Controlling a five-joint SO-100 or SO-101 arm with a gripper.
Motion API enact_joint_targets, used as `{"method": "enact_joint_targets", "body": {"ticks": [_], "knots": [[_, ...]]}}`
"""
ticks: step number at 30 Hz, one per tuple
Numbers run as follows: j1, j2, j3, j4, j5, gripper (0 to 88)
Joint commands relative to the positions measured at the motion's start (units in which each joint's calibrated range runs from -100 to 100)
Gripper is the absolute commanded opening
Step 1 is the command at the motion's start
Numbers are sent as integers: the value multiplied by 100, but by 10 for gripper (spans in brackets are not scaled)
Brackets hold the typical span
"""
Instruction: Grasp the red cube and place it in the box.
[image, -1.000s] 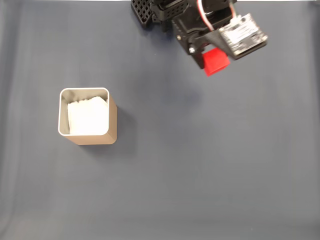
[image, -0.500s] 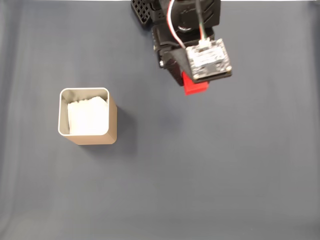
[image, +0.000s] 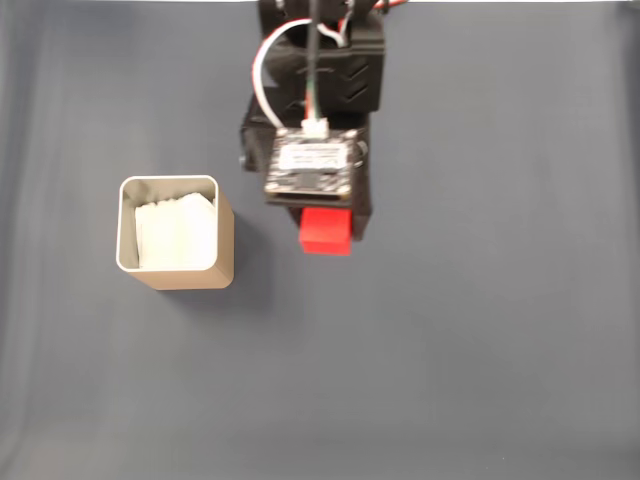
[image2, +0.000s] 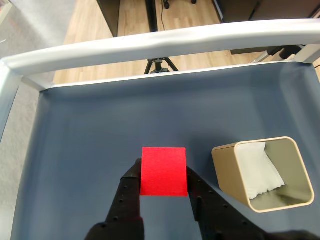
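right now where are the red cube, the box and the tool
red cube (image2: 164, 171), wrist view, middle of its top face
box (image2: 226, 168), wrist view, its tan outer wall
tool (image2: 163, 182), wrist view, midway between the tips, which clamp the cube

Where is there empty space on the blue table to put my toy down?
The whole lower half of the blue table, below the box and the gripper, is bare in the fixed view. So is the right side. It is tight only between the box and the gripper holding the red cube.

Cube (image: 326, 232) in hand (image: 326, 222), right of box (image: 176, 236), fixed view.
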Motion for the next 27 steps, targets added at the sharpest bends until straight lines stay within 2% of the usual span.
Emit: {"method": "enact_joint_targets", "body": {"ticks": [1,11,27], "knots": [[320,286,-701,79,-59,30],[1016,952,-1439,153,-151,32],[1910,969,-901,14,-205,31]]}}
